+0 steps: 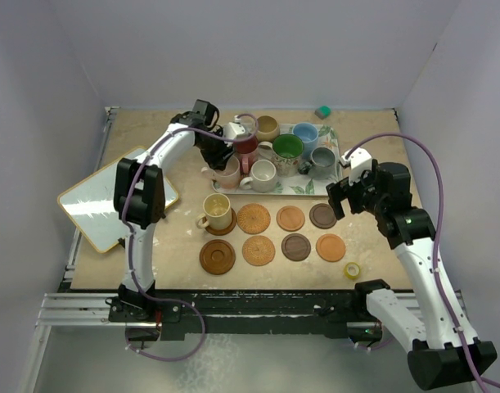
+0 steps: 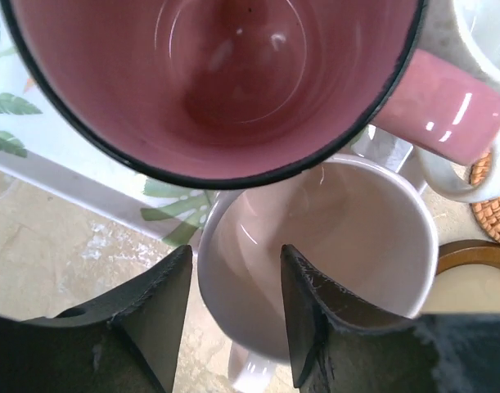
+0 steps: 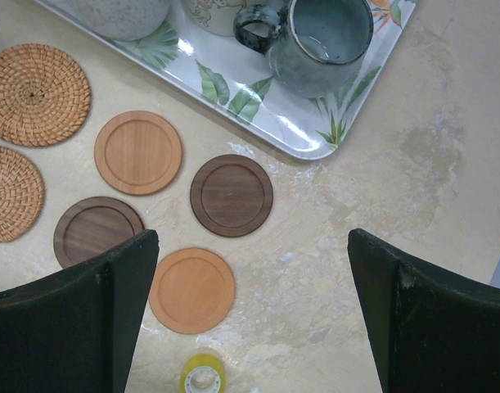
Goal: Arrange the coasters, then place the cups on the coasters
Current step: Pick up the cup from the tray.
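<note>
Desk: Surface and room?

Me: The table [image 1: 180, 246] is mottled beige, worn paler in patches. Plain lavender-white walls [image 1: 258, 49] close it in on three sides. A white board [image 1: 102, 205] with a yellowish rim lies at the left edge, and a small yellow tape roll [image 1: 352, 269] sits front right.

Desk: Coasters?

Me: I count the coasters [image 1: 296, 246] in two rows of four mid-table, wood and woven mixed. The yellow cup [image 1: 217, 209] stands on the leftmost one of the far row. The other cups [image 1: 287, 147] crowd the leaf-print tray [image 3: 311, 150] behind.

Desk: Claws?

Me: My left gripper [image 2: 236, 248] straddles the wall of the pink cup [image 2: 340, 237] at the tray's front left corner — one finger outside, one inside. It is partly spread, with the cup's interior showing between the fingers, and I see no pinch. My right gripper [image 3: 251, 237] gapes wide and holds nothing — it hangs above the right-hand coasters, beside the tray corner.
</note>
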